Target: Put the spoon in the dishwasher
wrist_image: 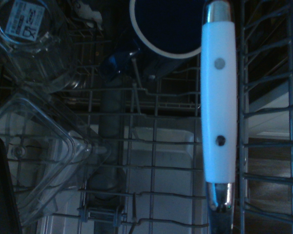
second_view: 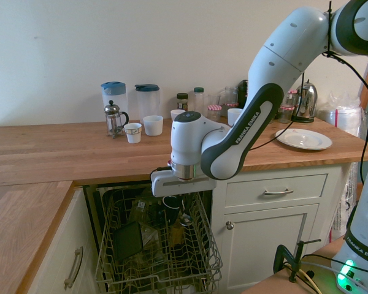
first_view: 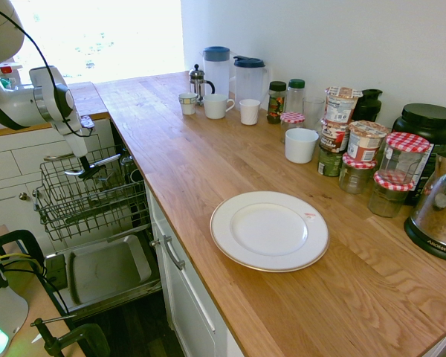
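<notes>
The dishwasher (second_view: 153,245) stood open under the wooden counter (first_view: 230,171), its grey wire rack (first_view: 82,193) pulled out over the lowered door panel (first_view: 104,268). In the rack lay a dark mug (wrist_image: 168,27) with a pale rim, a clear glass jar (wrist_image: 24,41), a clear plastic tub (wrist_image: 36,156) and a dark flat piece (second_view: 127,240). On the counter sat 1 white plate (first_view: 269,230), 2 lidded jugs (first_view: 234,74), a French press (first_view: 198,82), cups and a row of jars against the white wall. The gripper (second_view: 183,211) hung straight down just over the rack, fingers clamped tight on the spoon (first_view: 100,163). The spoon lay roughly level, its white-scaled handle (wrist_image: 218,107) stretched across the wire grid below.
</notes>
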`<state>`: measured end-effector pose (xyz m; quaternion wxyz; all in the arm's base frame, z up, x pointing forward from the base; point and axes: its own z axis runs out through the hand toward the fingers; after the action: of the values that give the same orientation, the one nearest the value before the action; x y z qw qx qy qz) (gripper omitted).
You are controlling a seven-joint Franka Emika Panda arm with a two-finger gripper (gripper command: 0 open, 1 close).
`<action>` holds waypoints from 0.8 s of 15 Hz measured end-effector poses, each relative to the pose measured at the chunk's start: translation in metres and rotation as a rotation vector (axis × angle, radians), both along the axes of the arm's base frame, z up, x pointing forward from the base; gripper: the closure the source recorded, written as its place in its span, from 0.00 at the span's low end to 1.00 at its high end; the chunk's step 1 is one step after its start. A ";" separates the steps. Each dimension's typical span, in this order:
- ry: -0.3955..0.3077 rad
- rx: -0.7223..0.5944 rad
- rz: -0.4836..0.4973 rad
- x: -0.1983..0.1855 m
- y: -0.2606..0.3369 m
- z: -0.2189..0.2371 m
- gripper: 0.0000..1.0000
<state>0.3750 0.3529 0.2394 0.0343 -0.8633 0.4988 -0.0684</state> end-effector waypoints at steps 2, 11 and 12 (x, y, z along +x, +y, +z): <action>0.020 0.004 -0.003 -0.001 -0.001 -0.020 1.00; 0.033 -0.029 -0.024 -0.002 0.010 -0.070 1.00; 0.037 -0.035 -0.026 -0.005 0.014 -0.076 1.00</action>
<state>0.3700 0.3674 0.1635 0.0093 -0.8584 0.5091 -0.0616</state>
